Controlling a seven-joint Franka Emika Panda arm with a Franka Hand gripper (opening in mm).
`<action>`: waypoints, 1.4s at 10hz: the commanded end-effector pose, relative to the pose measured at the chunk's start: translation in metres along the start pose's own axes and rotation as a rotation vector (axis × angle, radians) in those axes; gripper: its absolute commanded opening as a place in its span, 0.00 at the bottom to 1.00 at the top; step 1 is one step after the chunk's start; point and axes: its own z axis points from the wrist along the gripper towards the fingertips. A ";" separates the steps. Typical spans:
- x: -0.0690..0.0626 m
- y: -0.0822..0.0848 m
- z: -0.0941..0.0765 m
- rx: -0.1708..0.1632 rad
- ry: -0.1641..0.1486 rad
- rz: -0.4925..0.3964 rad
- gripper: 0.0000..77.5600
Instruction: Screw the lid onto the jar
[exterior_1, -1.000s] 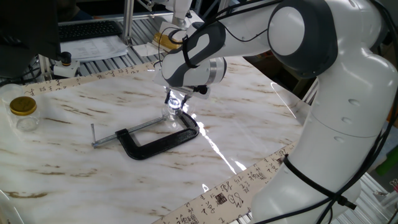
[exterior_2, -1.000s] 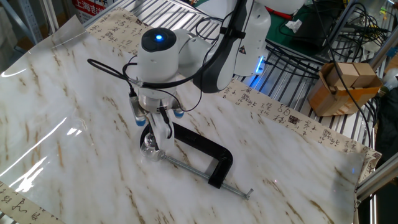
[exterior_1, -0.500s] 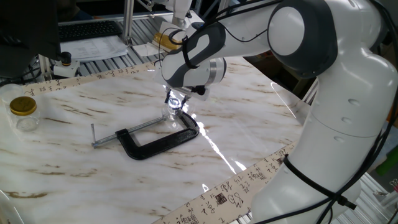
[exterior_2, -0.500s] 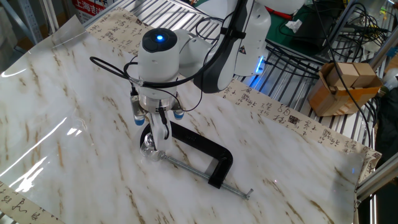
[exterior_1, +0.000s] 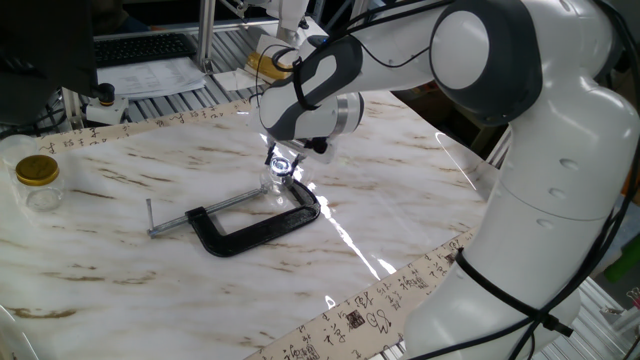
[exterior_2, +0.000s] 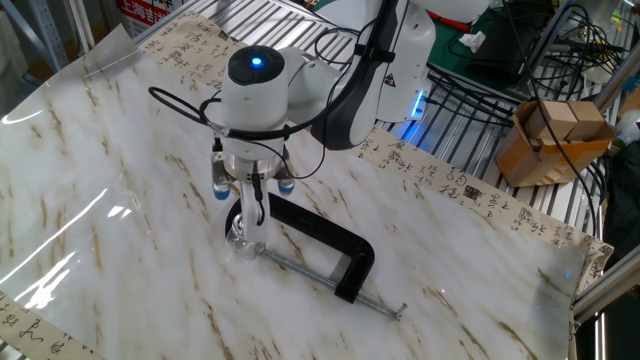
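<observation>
The jar (exterior_2: 240, 238) is seen as a small clear glass shape standing on the marble table (exterior_2: 120, 260), held at the jaw end of the black clamp (exterior_2: 318, 243). In the one fixed view the jar (exterior_1: 272, 183) sits just below a bright silvery glint, taken to be the lid (exterior_1: 281, 164), pinched between the fingers. The gripper (exterior_2: 253, 215) is pointed straight down over the jar; its fingers are pressed in on the lid, though the contact is too small to confirm fully.

Compared with a second ago, the wrist is rotated slightly about its vertical axis, with the cable loop shifted; the height appears unchanged. This is judged as a turn being applied, so threading is probably under way, not finished.

A larger jar with a gold lid (exterior_1: 37, 172) stands well apart.
</observation>
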 end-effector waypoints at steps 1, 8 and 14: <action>0.001 -0.001 0.002 0.006 -0.005 0.044 0.02; 0.001 -0.001 0.005 0.006 -0.012 0.169 0.02; 0.001 -0.001 0.007 -0.010 -0.023 0.270 0.02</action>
